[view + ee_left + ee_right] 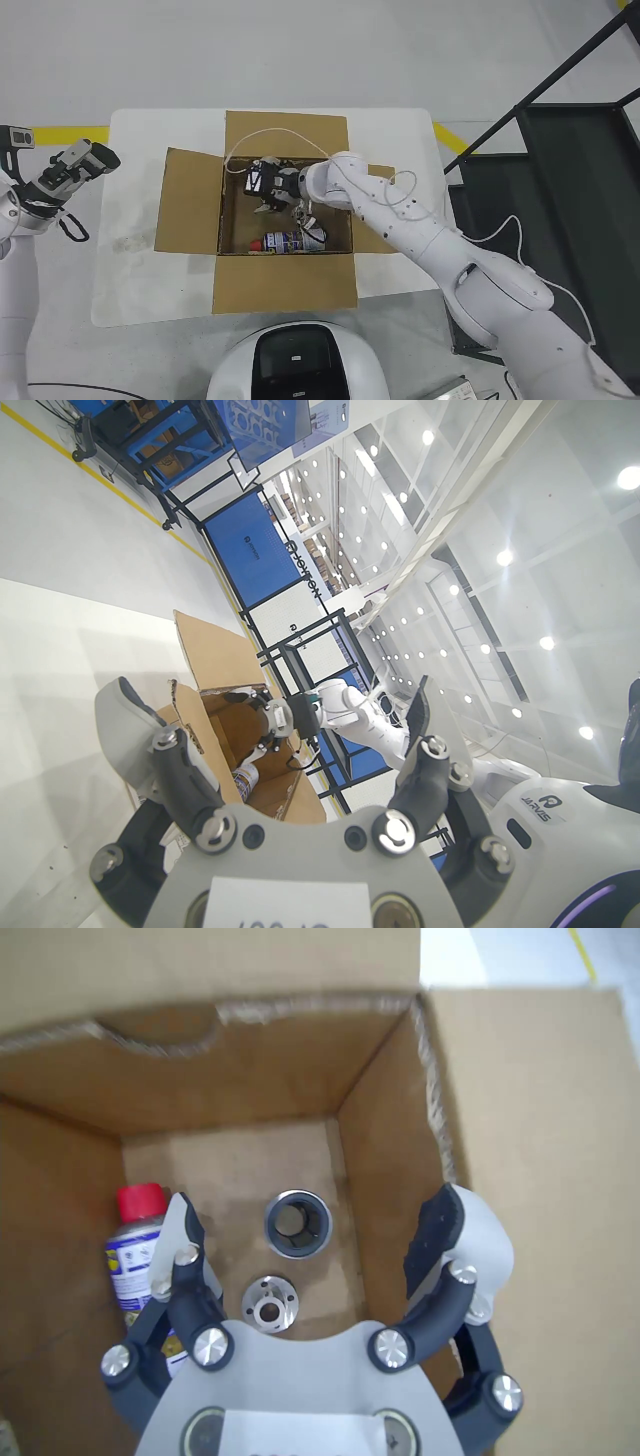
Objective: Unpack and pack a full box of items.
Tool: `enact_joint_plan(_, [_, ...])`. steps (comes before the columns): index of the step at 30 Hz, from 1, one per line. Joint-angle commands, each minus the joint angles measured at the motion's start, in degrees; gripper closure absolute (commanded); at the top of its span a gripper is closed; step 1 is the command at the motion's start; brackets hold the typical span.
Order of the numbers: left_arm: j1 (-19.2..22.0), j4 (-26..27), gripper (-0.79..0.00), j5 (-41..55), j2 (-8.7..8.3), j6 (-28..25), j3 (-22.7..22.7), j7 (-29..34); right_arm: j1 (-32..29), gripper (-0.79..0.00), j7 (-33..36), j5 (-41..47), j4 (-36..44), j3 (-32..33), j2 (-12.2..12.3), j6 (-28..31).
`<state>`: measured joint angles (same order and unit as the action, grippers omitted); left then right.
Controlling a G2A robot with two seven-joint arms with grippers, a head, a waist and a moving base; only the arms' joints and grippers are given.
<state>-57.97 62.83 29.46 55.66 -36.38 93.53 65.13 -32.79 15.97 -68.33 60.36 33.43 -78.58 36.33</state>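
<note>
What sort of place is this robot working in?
Probably a factory or warehouse hall: blue pegboard partitions, a yellow floor line, and a high ceiling with rows of lights.

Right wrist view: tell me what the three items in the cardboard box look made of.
Red-capped spray can: likely thin metal, silvery shoulder, printed label; glossy cap looks plastic. Short cylindrical sleeve: bright metal shell, dark liner, perhaps plastic or rubber. Small flanged hub: shiny machined metal, probably aluminium or steel.
</note>
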Motion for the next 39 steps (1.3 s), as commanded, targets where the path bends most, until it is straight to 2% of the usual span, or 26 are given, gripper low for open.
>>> enact_joint_plan(1, [0.0, 0.0, -0.785, 0.0, 0.0, 0.0, 0.0, 0.0, -3.5, -0.785, 0.7, 0.1, 8.0, 4.8, 2.6, 2.5])
enact_joint_plan(5, [0.0, 0.0, -0.785, 0.0, 0.0, 0.0, 0.0, 0.0, -12.3, -0.785, 5.3, 2.6, 22.0, 14.9, 7.1, 6.0])
enact_joint_plan(12, [-0.8, 1.8, -0.785, -2.1, 0.18, 1.3, -1.5, -2.6, -27.5, -0.785, 19.5, 17.0, 39.1, 30.5, 12.2, 10.0])
enact_joint_plan(17, [0.7, -0.7, -0.785, -6.3, 0.68, 1.4, -5.9, -2.8, -36.3, -0.785, 30.5, 25.7, 46.5, 39.1, 14.6, 7.3])
enact_joint_plan(20, [2.5, -3.0, -0.785, -9.3, 1.23, -0.1, -9.0, -3.8, -40.7, -0.785, 32.0, 35.4, 46.6, 43.3, 15.5, 5.1])
enact_joint_plan(22, [3.9, -4.7, -0.785, -9.7, 1.61, -0.6, -10.6, -4.6, -41.9, -0.785, 31.9, 38.5, 46.1, 45.2, 15.8, 4.1])
enact_joint_plan(34, [11.9, -16.8, -0.785, -11.7, 3.93, -4.8, -18.9, -5.9, -41.9, -0.785, 31.9, 38.5, 46.1, 45.2, 15.8, 4.1])
enact_joint_plan(39, [13.8, -18.1, -0.785, -8.1, 4.92, -5.2, -21.5, -2.5, -41.9, -0.785, 31.9, 38.5, 46.1, 45.2, 15.8, 4.1])
